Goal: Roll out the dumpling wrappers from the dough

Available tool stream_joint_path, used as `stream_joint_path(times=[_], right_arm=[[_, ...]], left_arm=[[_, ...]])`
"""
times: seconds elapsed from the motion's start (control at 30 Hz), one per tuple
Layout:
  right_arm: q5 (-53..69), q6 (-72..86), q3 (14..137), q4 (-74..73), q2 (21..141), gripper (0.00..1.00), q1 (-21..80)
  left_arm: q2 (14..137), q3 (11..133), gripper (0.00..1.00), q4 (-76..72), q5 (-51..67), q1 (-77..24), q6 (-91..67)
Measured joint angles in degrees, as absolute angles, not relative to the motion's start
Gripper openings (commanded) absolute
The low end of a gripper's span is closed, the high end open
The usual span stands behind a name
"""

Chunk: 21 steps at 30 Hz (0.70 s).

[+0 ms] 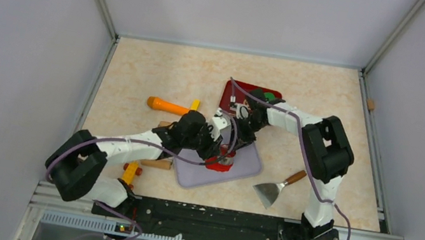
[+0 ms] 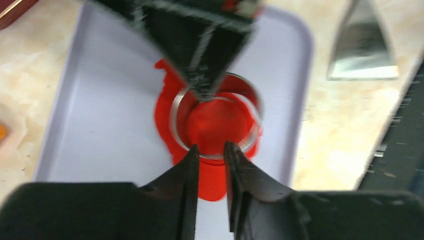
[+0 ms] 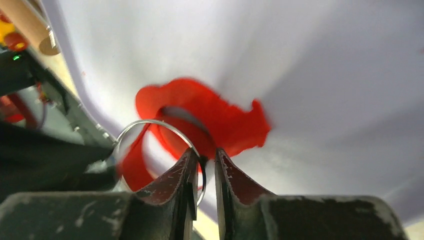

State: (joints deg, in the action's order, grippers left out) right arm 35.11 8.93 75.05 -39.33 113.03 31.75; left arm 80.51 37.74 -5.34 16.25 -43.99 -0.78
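Note:
The red dough [image 1: 219, 162] lies as a flattened ragged patch on the lilac board [image 1: 247, 164]. A metal ring cutter [image 2: 216, 120] stands on it, with red dough [image 2: 212, 125] filling its inside. My right gripper [image 3: 205, 159] is shut on the ring's rim [image 3: 150, 123] and comes in from the far side in the left wrist view [image 2: 200, 92]. My left gripper [image 2: 211, 150] is almost closed, tips at the ring's near rim over the dough edge [image 2: 212, 182]. No separate round wrapper shows. The ragged dough also shows in the right wrist view [image 3: 225, 122].
A metal scraper [image 1: 276, 189] lies right of the board and also shows in the left wrist view [image 2: 360, 47]. A red tray [image 1: 231, 94] with a green piece [image 1: 271, 97] stands behind. An orange tool [image 1: 167, 106], a wooden roller [image 1: 158, 163] and a yellow tool [image 1: 130, 173] lie to the left.

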Motion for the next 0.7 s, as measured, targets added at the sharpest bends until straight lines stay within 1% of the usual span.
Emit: stream_joint_path(times=[0.07,0.17,0.27,0.37,0.5,0.53,0.7], right_arm=[[33.3,8.4,75.0,-35.9,113.0,0.25,31.8],[29.3,7.2,75.0,-32.1,113.0,0.29,31.6],[28.1,6.3,75.0,-31.4,112.7,0.29,31.6],[26.8,5.0,75.0,-31.3,112.3,0.14,31.9],[25.4,3.3,75.0,-31.3,111.9,0.02,32.0],[25.2,2.9,75.0,-31.3,111.7,0.0,32.0],[25.1,1.1,75.0,-31.5,108.9,0.0,32.1]], left_arm=[[77.8,38.6,0.4,-2.8,19.0,-44.0,-0.7],[74.3,39.8,0.42,1.9,21.1,-44.0,-0.8],[72.1,41.1,0.43,6.1,21.3,-43.3,-0.8],[70.6,41.5,0.45,8.7,21.3,-41.9,-0.6],[67.9,41.5,0.46,12.3,19.8,-38.8,0.2],[67.4,41.6,0.46,12.9,19.4,-37.7,0.3],[66.4,43.0,0.47,14.6,17.4,-31.1,0.3]])
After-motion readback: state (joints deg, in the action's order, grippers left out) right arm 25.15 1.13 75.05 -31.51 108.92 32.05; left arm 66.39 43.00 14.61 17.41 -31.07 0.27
